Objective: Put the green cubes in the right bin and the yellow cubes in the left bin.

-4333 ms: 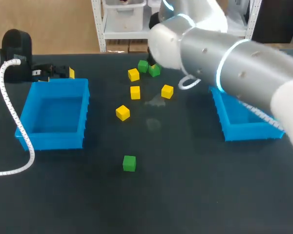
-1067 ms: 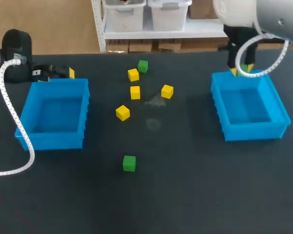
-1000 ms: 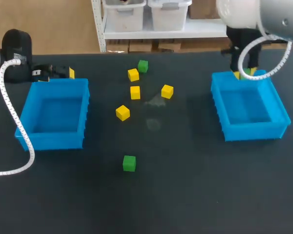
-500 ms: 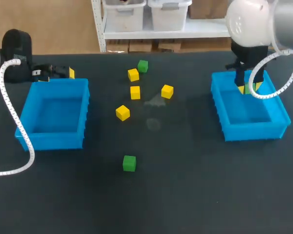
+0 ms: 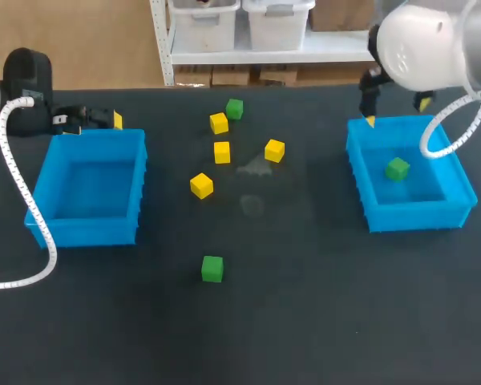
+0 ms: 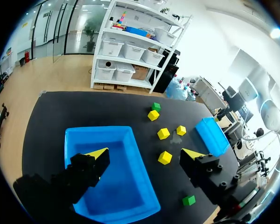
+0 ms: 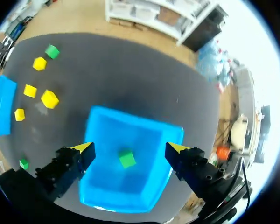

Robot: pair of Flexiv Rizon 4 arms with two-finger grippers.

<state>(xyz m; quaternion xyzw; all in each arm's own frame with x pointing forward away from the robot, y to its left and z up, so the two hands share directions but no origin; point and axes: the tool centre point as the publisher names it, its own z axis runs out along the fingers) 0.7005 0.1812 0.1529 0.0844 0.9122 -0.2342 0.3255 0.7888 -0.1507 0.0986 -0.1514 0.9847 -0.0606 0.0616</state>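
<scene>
Showing inside the right bin (image 5: 409, 218): one green cube (image 5: 398, 168), turned askew to the blue walls, apart from every wall. Same cube (image 7: 127, 159) in the right wrist view directly below the gap of the right fingers (image 7: 84, 148).

Right fingers: spread wide, gripping nothing, poised above the far side of the right bin (image 7: 144, 191); cube not touched by either yellow tip.

Left fingers (image 6: 99, 153): spread wide, likewise gripping nothing, parked just beyond the far edge of the left bin (image 5: 84, 228), with that bin (image 6: 107, 135) ahead of and below them in the left wrist view.

Loose on the dark tabletop (image 5: 305, 313), between the two bins:
- far green cube (image 5: 235, 109), at the far side, just beside the far yellow cube (image 5: 219, 123);
- middle yellow cube (image 5: 222, 151), near and in front of that pair;
- right yellow cube (image 5: 274, 150), level with the middle one, toward the right bin;
- left yellow cube (image 5: 201, 185), closest of the four to the left bin;
- near green cube (image 5: 212, 269), alone, well apart from the rest, toward the near edge.
</scene>
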